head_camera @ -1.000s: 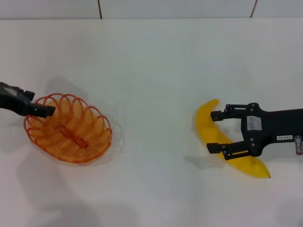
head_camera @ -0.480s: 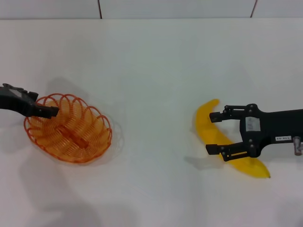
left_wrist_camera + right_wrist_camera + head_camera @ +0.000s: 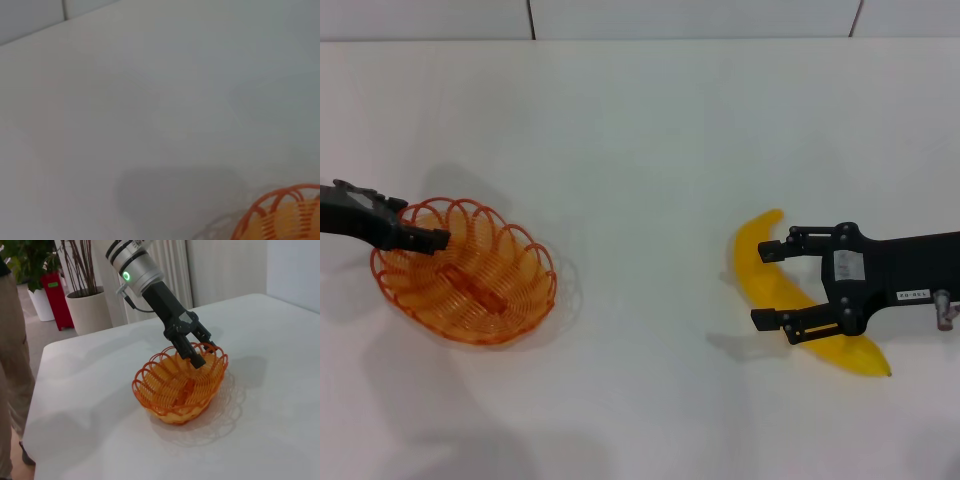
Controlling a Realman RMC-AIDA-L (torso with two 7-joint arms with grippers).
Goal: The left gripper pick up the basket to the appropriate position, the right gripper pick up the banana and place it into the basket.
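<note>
The orange wire basket point(image 3: 465, 282) sits on the white table at the left; it also shows in the right wrist view point(image 3: 172, 390) and its rim in the left wrist view point(image 3: 280, 212). My left gripper point(image 3: 423, 236) is at the basket's far-left rim; in the right wrist view this gripper point(image 3: 201, 351) is open, one finger inside the rim and one outside. The yellow banana point(image 3: 752, 268) lies on the table at the right. My right gripper point(image 3: 768, 283) is open, with its fingers on either side of the banana's middle, low over it.
The white table point(image 3: 640, 150) runs to a wall seam at the back. Beyond the table's far edge in the right wrist view stand a plant pot point(image 3: 89, 312), a red pot point(image 3: 54, 292) and a person point(image 3: 12, 365).
My left gripper has slid a little further over the basket's rim. My right gripper has crept slightly left around the banana. Basket and banana have not moved.
</note>
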